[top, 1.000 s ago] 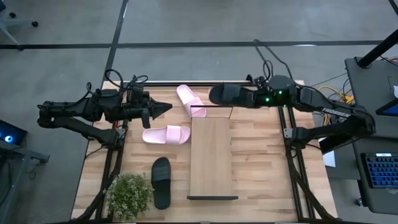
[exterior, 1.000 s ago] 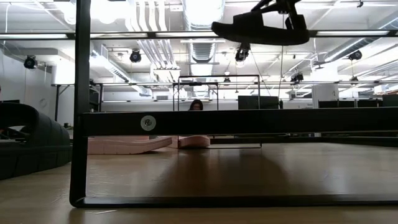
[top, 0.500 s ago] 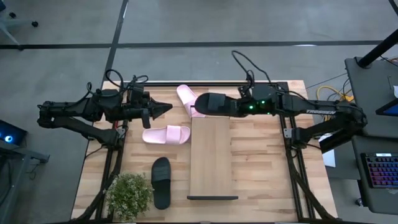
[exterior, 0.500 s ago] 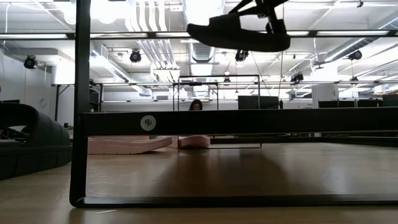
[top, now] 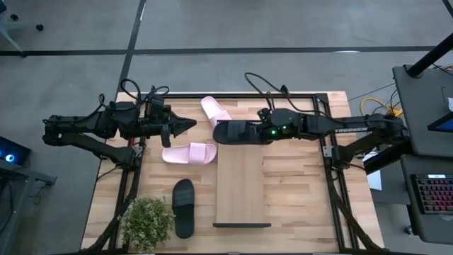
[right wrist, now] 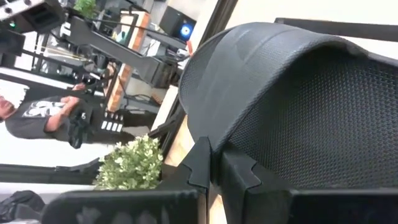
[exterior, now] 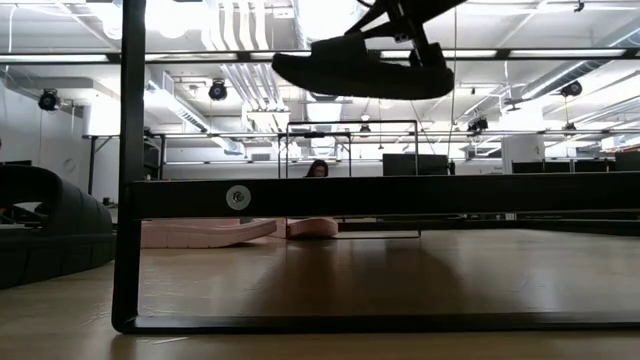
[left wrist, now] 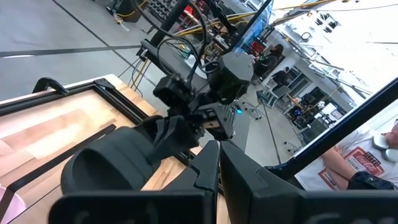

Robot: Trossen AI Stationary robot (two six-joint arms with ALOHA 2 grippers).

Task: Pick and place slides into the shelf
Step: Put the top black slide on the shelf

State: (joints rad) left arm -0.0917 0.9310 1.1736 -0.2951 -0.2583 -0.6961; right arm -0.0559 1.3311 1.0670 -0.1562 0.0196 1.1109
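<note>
My right gripper [top: 257,132] is shut on a black slide [top: 232,132] and holds it in the air over the far end of the shelf [top: 243,180], high above the shelf's black frame [exterior: 380,196] in the low view. Two pink slides lie sole-down on the table: one [top: 212,110] just beyond the held slide, one [top: 190,153] left of the shelf. The second black slide [top: 183,207] lies near the near edge. My left gripper [top: 190,124] hovers shut at the far left, pointing right. My right gripper pinches the black slide by the edge of its wide strap [right wrist: 249,134], the fingers [right wrist: 239,171] coming level from the table's right and lying along the slide. The slide [exterior: 360,70] is lifted clear, sole down, roughly level, reaching out leftward from the fingers.
A potted plant [top: 147,221] stands at the table's near left corner beside the black slide. The shelf board's near part [top: 243,202] is bare. A person [right wrist: 37,118] stands beyond the table, seen in the right wrist view.
My right gripper has carried the black slide from beyond the shelf's far right corner toward the table's left and near edge, to a place over the shelf's far end. The slide has come down slightly and stays gripped. The left arm has kept still.
</note>
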